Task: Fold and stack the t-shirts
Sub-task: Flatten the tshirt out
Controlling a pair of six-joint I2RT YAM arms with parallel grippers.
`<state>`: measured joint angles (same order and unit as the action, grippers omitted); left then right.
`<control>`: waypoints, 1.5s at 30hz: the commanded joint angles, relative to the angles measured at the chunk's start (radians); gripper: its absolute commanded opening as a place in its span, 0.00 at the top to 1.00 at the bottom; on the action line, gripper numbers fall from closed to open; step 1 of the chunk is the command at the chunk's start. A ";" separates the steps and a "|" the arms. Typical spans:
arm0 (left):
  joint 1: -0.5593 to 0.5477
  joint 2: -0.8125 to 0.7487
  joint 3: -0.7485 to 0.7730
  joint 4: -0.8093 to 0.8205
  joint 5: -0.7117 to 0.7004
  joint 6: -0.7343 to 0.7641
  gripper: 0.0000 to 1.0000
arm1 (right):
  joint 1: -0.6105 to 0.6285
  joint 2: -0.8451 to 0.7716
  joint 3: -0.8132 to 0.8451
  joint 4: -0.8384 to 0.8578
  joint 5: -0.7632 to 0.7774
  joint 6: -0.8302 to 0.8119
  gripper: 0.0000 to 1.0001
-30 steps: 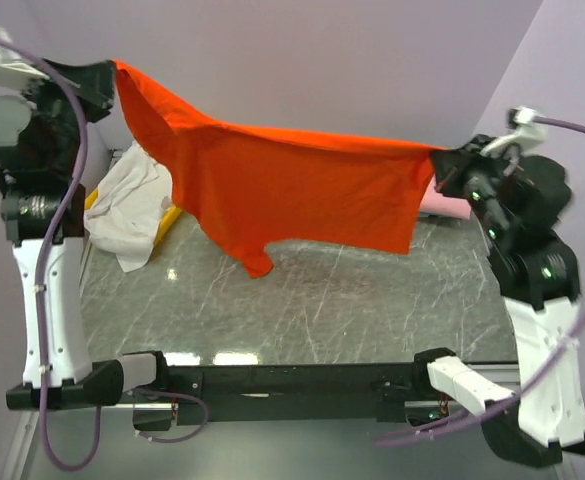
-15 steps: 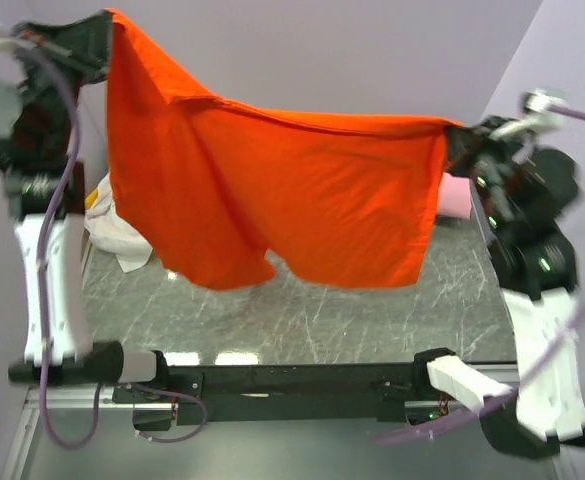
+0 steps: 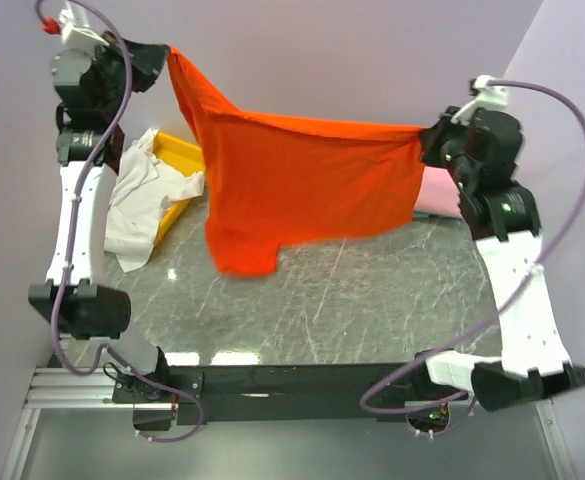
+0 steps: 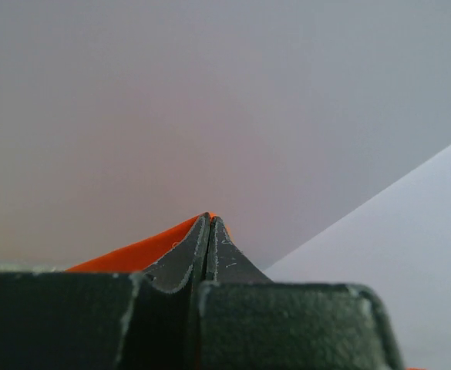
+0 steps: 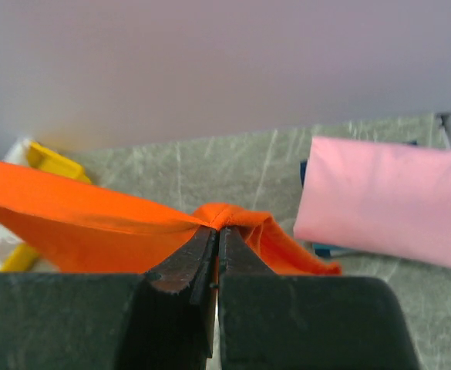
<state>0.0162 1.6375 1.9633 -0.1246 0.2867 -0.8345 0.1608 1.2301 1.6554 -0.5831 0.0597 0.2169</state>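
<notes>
A bright orange-red t-shirt [image 3: 302,190] hangs stretched in the air between both arms, above the marble table [image 3: 322,300]. My left gripper [image 3: 167,55] is shut on its upper left corner; in the left wrist view the shut gripper [image 4: 210,220] shows a sliver of the orange cloth [image 4: 132,254]. My right gripper [image 3: 427,132] is shut on the right corner, and the orange cloth [image 5: 94,223] bunches at the gripper [image 5: 218,230]. A folded pale pink t-shirt [image 5: 383,196] lies at the back right on a dark blue one [image 5: 304,171]. A white t-shirt [image 3: 142,200] lies crumpled at the left.
A yellow plastic tray [image 3: 177,155] sits at the back left under the white cloth. Purple walls close in behind and on the right. The arms' black base rail [image 3: 302,380] runs along the table's near edge.
Both arms swung the shirt up and toward the camera, then back; now it hangs farther back and narrower, and the left arm stands more upright.
</notes>
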 commanded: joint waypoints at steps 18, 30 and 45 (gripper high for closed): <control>0.004 -0.608 -0.225 0.419 -0.121 0.092 1.00 | -0.006 -0.449 -0.097 0.250 0.003 0.042 1.00; -0.040 -0.346 -0.234 0.296 -0.017 0.029 0.99 | -0.010 -0.383 -0.268 0.075 0.225 0.165 1.00; -0.225 0.383 -0.127 0.013 0.060 0.153 0.28 | -0.267 0.153 -0.559 0.260 -0.055 0.145 0.36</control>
<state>-0.1638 2.1029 1.7412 -0.0910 0.3408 -0.7380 -0.0925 1.3369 0.9722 -0.3607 0.0887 0.3985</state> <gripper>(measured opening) 0.699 0.518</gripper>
